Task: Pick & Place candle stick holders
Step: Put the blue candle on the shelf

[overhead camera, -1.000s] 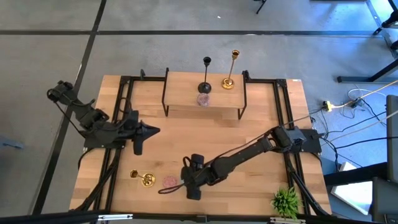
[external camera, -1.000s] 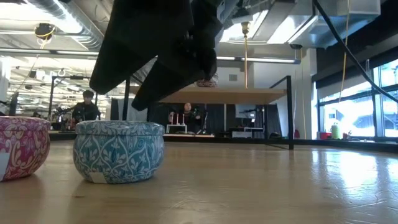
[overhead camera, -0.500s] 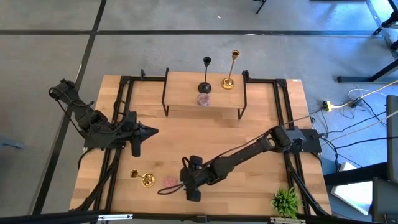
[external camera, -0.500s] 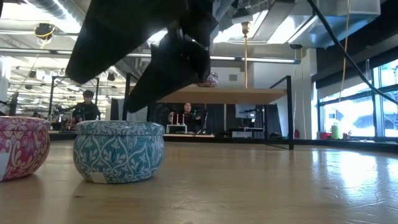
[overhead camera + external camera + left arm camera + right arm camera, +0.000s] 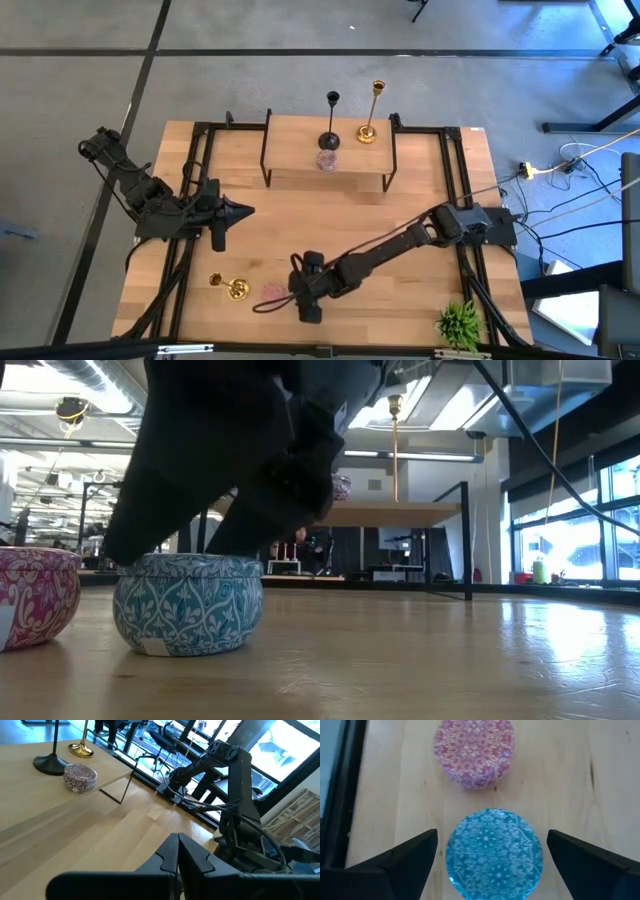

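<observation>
While the right gripper [image 5: 492, 857] hung spread-fingered over it, the light blue holder [image 5: 493, 851] at lower centre looked rigid, smooth (likely light), best pinched across its round sides.

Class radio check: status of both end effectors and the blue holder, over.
Right end effector open, straddling light blue holder, not gripping. Left end effector shut, waiting at table's left. Pink holder close beside.
</observation>
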